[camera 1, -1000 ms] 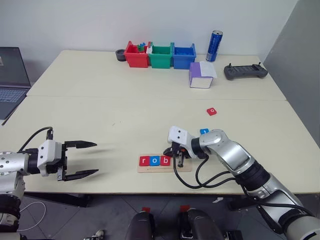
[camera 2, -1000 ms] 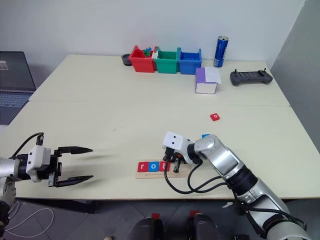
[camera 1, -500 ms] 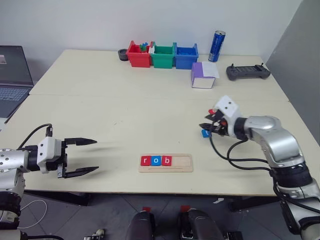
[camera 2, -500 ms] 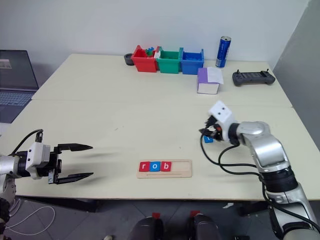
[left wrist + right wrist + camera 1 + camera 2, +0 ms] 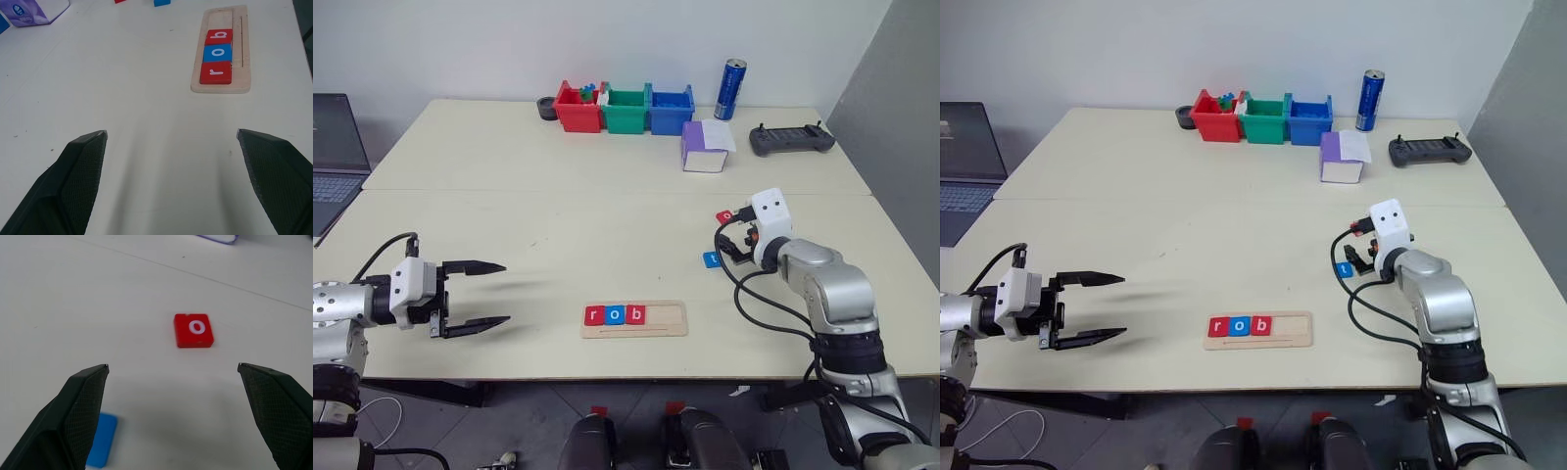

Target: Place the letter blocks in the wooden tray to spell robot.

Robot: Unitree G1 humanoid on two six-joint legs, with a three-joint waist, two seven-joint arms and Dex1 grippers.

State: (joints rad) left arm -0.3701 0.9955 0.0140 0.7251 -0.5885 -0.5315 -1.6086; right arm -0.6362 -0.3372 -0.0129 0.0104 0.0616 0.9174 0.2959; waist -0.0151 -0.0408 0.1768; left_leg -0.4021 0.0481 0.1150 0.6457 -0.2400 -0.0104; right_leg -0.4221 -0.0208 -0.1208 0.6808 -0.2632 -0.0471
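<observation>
- The table (image 5: 509,186) carries the whole layout; every position below is referenced to the wooden tray
- The wooden tray (image 5: 635,318) lies near the table's front edge, long axis across the robot's view, so the word reads left to right
- The right gripper (image 5: 172,377) hovers beyond the tray's right end with its jaws spread wide and nothing between them; the wrist view lines it up on the red "o" tile, which suggests the next pick
- The left gripper (image 5: 475,294) is parked well to the left of the tray, jaws wide apart and empty, clear of the working area
- Three letter blocks (image 5: 217,50) sit in the tray groove, packed to its left end: red "r", blue "o", red "b"; the right part of the groove is bare, leaving room for two more tiles
- The red "o" tile (image 5: 193,330) lies flat on the table, well beyond the tray's right end, letter up
- The blue tile (image 5: 712,258) lies between the tray and the red "o" tile; judged to be the "t"
</observation>
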